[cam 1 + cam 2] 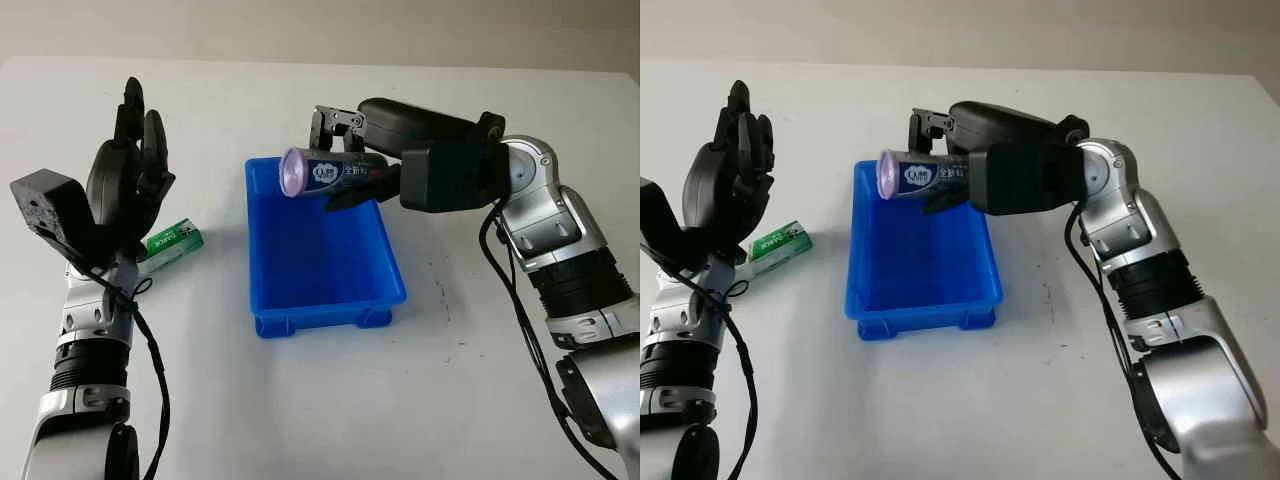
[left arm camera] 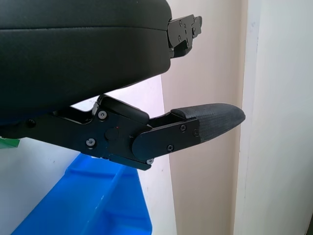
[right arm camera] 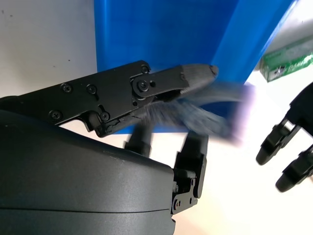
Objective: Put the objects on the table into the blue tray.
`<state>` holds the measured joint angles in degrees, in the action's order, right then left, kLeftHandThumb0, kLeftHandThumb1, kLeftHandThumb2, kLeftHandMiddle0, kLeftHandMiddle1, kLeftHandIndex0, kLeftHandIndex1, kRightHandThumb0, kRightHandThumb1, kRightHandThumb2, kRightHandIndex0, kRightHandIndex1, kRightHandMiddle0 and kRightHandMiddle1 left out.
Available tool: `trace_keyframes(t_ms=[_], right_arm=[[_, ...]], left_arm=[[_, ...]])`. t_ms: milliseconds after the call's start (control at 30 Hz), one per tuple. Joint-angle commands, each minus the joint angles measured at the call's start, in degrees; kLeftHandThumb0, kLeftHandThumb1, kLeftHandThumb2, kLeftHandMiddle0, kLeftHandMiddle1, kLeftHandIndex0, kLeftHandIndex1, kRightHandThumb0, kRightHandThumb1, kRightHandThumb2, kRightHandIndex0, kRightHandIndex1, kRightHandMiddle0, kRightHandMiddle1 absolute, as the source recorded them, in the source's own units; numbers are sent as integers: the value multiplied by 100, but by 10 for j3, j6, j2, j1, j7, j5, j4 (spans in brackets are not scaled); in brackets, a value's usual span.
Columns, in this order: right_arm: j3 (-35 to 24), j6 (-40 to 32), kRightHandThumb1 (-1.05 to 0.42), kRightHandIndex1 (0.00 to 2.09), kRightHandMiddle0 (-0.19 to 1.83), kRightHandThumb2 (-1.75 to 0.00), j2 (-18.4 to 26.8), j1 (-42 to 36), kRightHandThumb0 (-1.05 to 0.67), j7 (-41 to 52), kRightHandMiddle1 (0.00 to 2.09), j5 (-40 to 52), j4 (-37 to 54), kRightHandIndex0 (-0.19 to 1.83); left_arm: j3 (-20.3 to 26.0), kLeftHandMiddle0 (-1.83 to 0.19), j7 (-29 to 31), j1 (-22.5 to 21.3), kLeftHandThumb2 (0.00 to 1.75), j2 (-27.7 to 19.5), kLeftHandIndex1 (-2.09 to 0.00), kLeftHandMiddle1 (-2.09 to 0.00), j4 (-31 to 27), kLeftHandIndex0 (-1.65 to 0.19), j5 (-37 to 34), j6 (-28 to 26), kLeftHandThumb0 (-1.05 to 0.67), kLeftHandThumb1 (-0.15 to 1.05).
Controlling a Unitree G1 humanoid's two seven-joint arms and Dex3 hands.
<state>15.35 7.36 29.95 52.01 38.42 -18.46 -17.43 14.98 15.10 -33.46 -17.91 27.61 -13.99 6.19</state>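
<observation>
Now, right robot hand (image 1: 345,160) around the can (image 1: 325,173) – above the blue tray (image 1: 330,300) – left robot hand (image 1: 125,185) open, raised.

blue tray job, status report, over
Right hand opening to release dark can, sideways over far end of blue tray. Left hand open, raised above green box on table. Nothing blocking tray.

setting: lab-like test bench — bare white table (image 1: 330,400) | plain beige wall (image 1: 320,30)

Blue tray (image 1: 325,300), green box (image 1: 176,241), dark-blue can (image 1: 325,174) with purplish end.
</observation>
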Motion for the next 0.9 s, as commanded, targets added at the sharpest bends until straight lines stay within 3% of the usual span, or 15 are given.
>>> trace_keyframes(t_ms=[0, 67, 167, 600, 767, 867], right_arm=[[-7, 5, -105, 29, -4, -25, 8, 9, -75, 16, 26, 14, 13, -6], [-9, 7, -105, 7, -15, -27, 9, 11, -78, 30, 9, 24, 10, -16], [-12, 20, -105, 1, -19, -28, 7, 9, -79, 30, 1, 30, 4, -19], [-37, 71, -105, 0, -19, -35, 4, -4, -82, -64, 0, 15, -11, -19], [-84, 71, -105, 0, -19, -51, -10, -15, -80, -125, 0, 53, -54, -19], [-112, 25, -105, 0, -19, -61, -17, -20, -84, -162, 0, 66, -68, -19]], left_arm=[[0, 19, -3, -14, 66, -2, 0, 0, -1, 19, 3, 4, -75, 105], [-1, 19, -7, -15, 66, -1, 0, 0, -1, 19, 4, 3, -76, 105], [0, 19, -7, -15, 65, 0, 0, 0, 1, 19, 0, 5, -76, 105], [-3, 19, -4, -15, 67, 1, 0, 0, 8, 19, 3, 18, -75, 105], [0, 19, -6, -11, 66, 1, 0, 0, 2, 19, -1, 15, -75, 105], [4, 19, -2, -10, 65, 1, 0, 0, 2, 19, -7, 15, -75, 105]])
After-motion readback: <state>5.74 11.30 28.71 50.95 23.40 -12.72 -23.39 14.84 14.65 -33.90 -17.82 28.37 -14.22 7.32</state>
